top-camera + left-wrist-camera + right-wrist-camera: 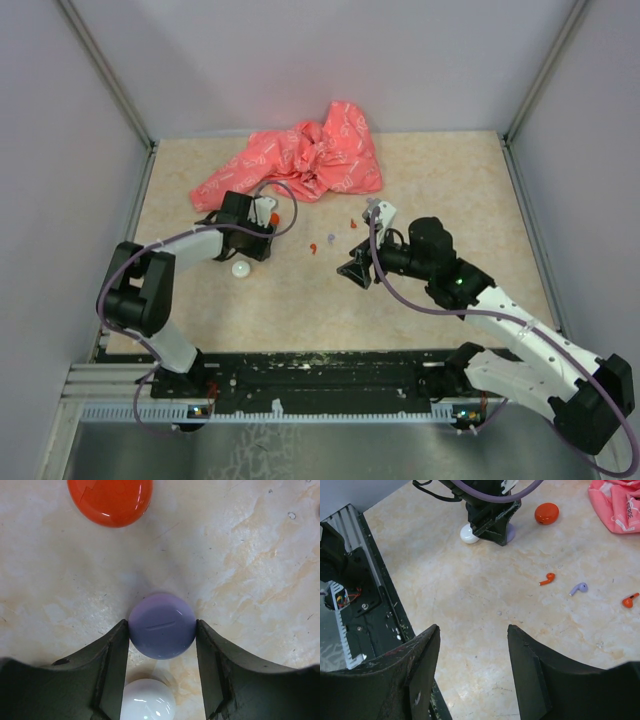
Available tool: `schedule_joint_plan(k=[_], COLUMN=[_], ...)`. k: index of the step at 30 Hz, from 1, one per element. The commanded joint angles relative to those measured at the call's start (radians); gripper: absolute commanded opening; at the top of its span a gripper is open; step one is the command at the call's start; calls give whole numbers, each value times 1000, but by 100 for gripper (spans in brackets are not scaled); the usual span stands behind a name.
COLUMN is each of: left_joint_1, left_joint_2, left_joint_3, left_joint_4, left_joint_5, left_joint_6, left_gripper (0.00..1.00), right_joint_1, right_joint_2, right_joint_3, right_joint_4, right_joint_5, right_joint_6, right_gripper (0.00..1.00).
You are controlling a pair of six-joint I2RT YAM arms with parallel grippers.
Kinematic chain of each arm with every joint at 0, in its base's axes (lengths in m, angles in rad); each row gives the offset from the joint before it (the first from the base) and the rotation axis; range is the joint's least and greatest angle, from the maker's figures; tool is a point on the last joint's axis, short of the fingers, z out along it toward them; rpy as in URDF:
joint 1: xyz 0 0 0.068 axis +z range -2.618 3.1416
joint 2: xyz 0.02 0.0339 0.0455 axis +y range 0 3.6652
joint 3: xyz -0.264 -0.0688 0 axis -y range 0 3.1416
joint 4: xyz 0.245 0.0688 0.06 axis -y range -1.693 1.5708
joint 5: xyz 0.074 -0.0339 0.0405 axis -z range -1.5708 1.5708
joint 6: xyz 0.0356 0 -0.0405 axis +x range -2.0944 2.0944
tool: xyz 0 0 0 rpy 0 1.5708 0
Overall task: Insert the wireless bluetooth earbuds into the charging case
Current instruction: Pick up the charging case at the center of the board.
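Left wrist: my left claw (162,628) grips the glossy lavender round disc (161,614); the red-orange round charging case (111,500) lies ahead, untouched. I risk carrying the wrong piece, or squirting it free.

A beige, marble-patterned tabletop (440,180) sits evenly lit between plain pale grey-lavender walls (330,60) with aluminium corner posts (108,80), a black mounting rail (330,372) along its near edge.

Glossy red-orange charging case (110,500). Now lavender disc (161,625), faint dark dash on top; white disc (147,700), shiny. Both earbuds (547,578) (630,600) red-orange; odd lavender earbud (578,588). Pink cloth (300,155), white print. Beige table (300,300), tan marbling.
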Motion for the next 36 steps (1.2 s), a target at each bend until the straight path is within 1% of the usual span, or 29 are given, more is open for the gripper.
schedule_joint_plan(k=[1, 7, 8, 13, 16, 20, 26, 30, 36], left_joint_1=[-14, -39, -47, -77, -90, -118, -171, -219, -287], left_joint_2=[21, -28, -46, -158, -235, -352, -493, -549, -593], left_joint_3=[14, 3, -3, -48, -73, -121, -185, -205, -210], left_joint_4=[-40, -51, -45, 23, 67, 147, 264, 324, 405], left_joint_5=[-4, -6, -3, 38, 72, 112, 181, 191, 199], left_joint_6=[20, -3, -6, -17, -16, -4, 60, 102, 172], left_gripper=[56, 52, 49, 44, 39, 38, 37, 36, 36], right_joint_1=[0, 0, 1, 0, 0, -1, -13, -17, -18], right_joint_2=[-3, 2, 5, 21, 47, 69, 138, 180, 258], right_joint_3=[14, 20, 24, 49, 82, 122, 214, 262, 342], right_joint_4=[26, 16, 13, -11, -37, -63, -106, -89, -69], right_joint_5=[-11, -9, -6, 16, 6, 31, 32, 20, 10], right_joint_6=[-13, -12, -6, 19, 36, 62, 96, 139, 188], right_gripper=[56, 56, 56, 56, 56, 56, 56, 54, 52])
